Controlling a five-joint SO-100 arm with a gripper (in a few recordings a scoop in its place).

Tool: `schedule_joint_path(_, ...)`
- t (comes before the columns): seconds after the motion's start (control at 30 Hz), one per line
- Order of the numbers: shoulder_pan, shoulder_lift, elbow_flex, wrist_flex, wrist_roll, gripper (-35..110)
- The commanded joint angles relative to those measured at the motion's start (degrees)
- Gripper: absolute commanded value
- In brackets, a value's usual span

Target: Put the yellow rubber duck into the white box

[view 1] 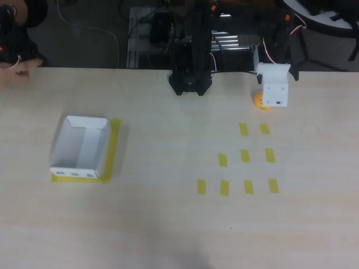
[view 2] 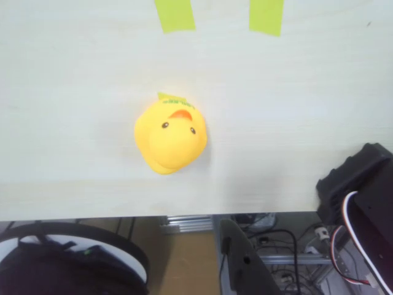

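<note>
The yellow rubber duck (view 2: 170, 136) sits upright on the pale wooden table, close to the table's far edge, and lies near the middle of the wrist view. From above, only a sliver of the duck (view 1: 259, 101) peeks out beside the arm's white wrist block (view 1: 275, 85), which hangs right over it with the gripper's dark fingertips showing on either side. The white box (view 1: 61, 147) lies open at the left of the table on a yellow tape frame, far from the duck, with nothing inside.
Several yellow tape strips (view 1: 245, 156) mark spots on the right half of the table. The arm's black base (view 1: 190, 83) stands at the back edge. A person's hand (view 1: 15, 74) rests at the back left corner.
</note>
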Motion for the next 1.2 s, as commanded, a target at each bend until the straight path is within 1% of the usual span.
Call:
schedule_joint_path(0.0, -2.02, 0.62, 1.85, -1.85, 0.44, 50)
schedule_joint_path(0.37, -0.53, -0.53, 13.71, -11.16, 0.00, 50)
schedule_joint_path(0.63, 0.62, -0.62, 16.52, -13.36, -0.35, 50)
schedule_joint_path(0.83, 0.79, -0.70, 20.39, -16.96, -0.35, 50)
schedule_joint_path(1.17, 0.97, -1.23, 22.68, -19.07, -0.62, 49)
